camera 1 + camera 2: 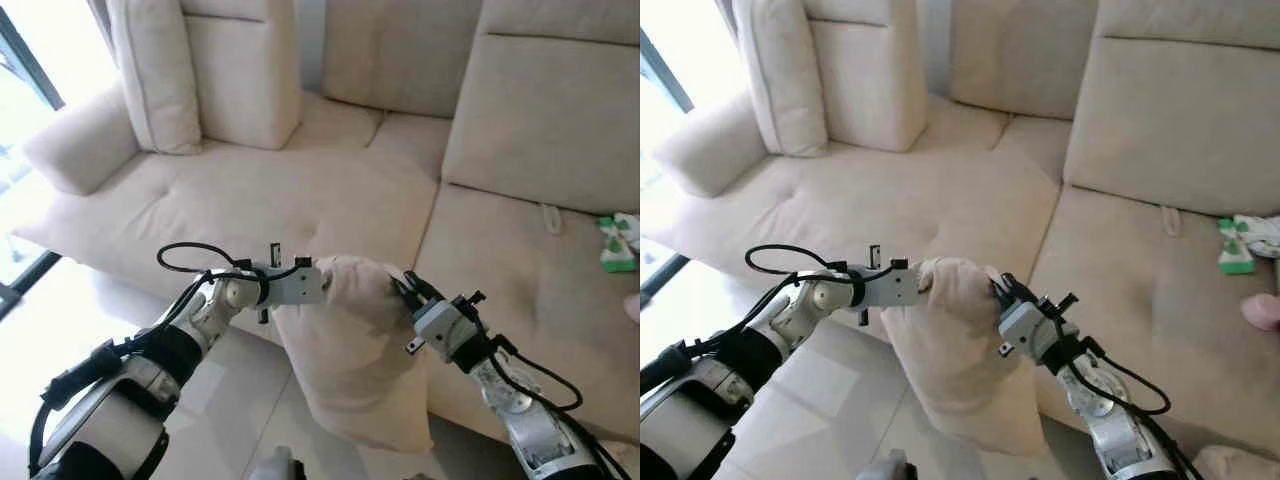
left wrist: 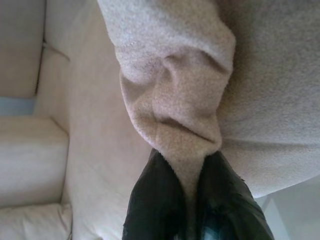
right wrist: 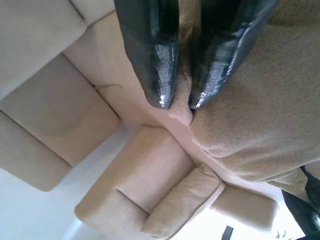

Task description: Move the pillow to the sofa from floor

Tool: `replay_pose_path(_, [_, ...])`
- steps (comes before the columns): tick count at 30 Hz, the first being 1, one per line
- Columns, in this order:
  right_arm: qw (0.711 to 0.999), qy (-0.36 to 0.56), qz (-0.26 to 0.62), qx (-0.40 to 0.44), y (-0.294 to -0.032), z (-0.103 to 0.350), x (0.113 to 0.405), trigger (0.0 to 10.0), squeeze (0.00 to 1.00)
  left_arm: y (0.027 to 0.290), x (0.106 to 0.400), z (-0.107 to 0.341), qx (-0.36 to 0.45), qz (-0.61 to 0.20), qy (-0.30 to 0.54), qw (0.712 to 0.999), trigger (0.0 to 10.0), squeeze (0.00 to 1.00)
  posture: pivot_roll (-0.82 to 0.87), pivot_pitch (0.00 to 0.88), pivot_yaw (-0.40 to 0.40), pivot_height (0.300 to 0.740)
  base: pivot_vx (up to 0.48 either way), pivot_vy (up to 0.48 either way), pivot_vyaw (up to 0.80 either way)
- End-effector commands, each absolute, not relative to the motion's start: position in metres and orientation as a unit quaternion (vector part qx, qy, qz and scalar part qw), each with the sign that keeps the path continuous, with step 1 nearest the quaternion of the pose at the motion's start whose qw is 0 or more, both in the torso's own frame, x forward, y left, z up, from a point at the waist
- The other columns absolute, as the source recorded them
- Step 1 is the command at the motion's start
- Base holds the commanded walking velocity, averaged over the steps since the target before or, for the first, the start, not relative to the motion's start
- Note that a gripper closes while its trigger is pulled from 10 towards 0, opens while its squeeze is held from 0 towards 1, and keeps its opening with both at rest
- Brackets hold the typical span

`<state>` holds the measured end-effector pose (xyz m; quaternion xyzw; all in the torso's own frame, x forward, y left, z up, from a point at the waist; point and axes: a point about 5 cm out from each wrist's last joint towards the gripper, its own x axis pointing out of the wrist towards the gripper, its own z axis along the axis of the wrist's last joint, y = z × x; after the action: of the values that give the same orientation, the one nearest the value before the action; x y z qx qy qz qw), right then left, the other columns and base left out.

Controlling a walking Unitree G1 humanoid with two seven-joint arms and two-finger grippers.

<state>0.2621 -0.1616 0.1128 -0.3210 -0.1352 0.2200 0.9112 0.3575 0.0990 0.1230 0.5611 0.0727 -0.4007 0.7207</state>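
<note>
Pillow: a beige, fuzzy fabric pillow [image 1: 350, 350] hangs lifted between the two arms, in front of the sofa's seat edge and above the floor, its lower corner pointing down.
Left gripper: the left gripper [image 1: 322, 283] meets the pillow's upper left corner; in the left wrist view its two black fingers [image 2: 160, 200] are closed on a pinched fold of the fabric.
Right gripper: the right gripper [image 1: 400, 287] holds the pillow's upper right corner; in the right wrist view its glossy black fingers [image 3: 155, 55] are clamped on the pillow's edge, with a small tuft of fabric poking out between the tips.
Sofa: a large cream-coloured corner sofa [image 1: 300, 190] with tufted seat cushions stretches across the view just behind the pillow.
Other cushions: a tall cream back cushion [image 1: 155, 70] leans upright against the sofa's back on the left.
Small items: a green and white object [image 1: 615, 245] lies on the right seat; a pink thing [image 1: 1262, 310] lies near it, and what it is cannot be told.
Floor: pale, glossy tiled floor [image 1: 235, 390] lies beneath the arms and pillow.
</note>
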Motion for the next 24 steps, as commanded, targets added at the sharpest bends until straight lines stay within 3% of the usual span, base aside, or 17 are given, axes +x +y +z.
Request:
replay_pose_path(1, [0.906,-0.169,0.233,-0.31,-0.149,0.124,0.262,10.0,0.0,0.088,0.361,0.14,0.557,-0.395,0.024,0.73,10.0,0.0,-0.11,0.0,0.042,0.725,0.0,0.0,0.0])
replay_pose_path(20, [0.922,-0.175,0.188,-0.291,-0.155,0.135,0.265,10.0,0.0,0.078,0.363,0.144,0.55,-0.391,0.002,0.738,10.0,0.0,-0.12,0.0,0.047,0.74,0.0,0.0,0.0])
replay_pose_path(24, [0.922,-0.18,0.185,-0.288,-0.155,0.138,0.266,10.0,0.0,0.077,0.363,0.144,0.548,-0.392,0.0,0.739,10.0,0.0,-0.12,0.0,0.046,0.74,0.0,0.0,-0.62])
